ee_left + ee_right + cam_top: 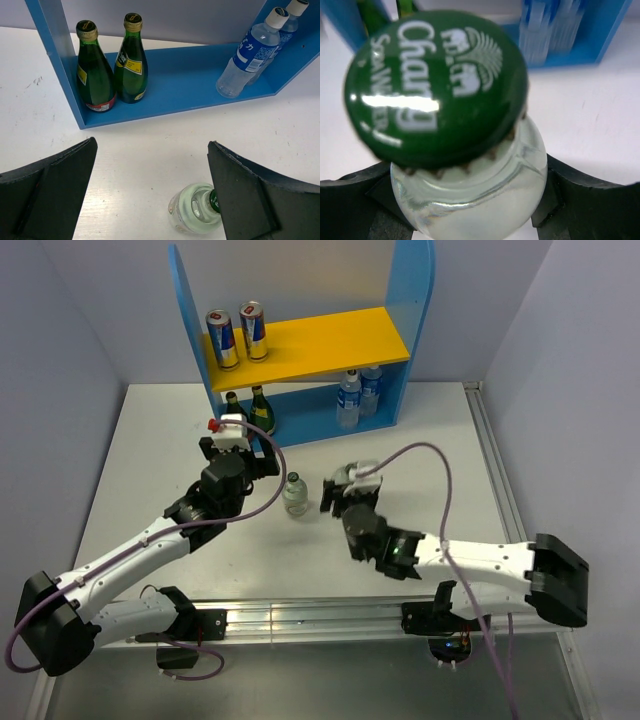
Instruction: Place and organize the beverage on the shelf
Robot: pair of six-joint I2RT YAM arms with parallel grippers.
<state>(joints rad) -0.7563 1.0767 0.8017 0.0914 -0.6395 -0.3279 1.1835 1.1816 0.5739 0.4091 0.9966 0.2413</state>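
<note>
My right gripper [465, 205] is shut on the body of a clear pale-green bottle [485, 195] with a dark green cap [437, 85], its black fingers [570, 190] pressing both sides. From above, the right gripper [335, 495] hides that bottle. A second pale-green bottle [295, 493] stands free on the table just to its left, also seen as the bottle [195, 209] under my left gripper's right finger. The left gripper [152, 145] is open and holds nothing, hovering before the shelf [330, 340]. Two cans [222, 338] stand on the yellow board, two water bottles [349, 398] on the blue bottom board at the right.
Two dark green gold-necked bottles [131, 60] stand at the left end of the bottom board, close to the blue side panel [55, 55]. White walls close in the table on both sides. A metal rail [330, 615] runs along the near edge.
</note>
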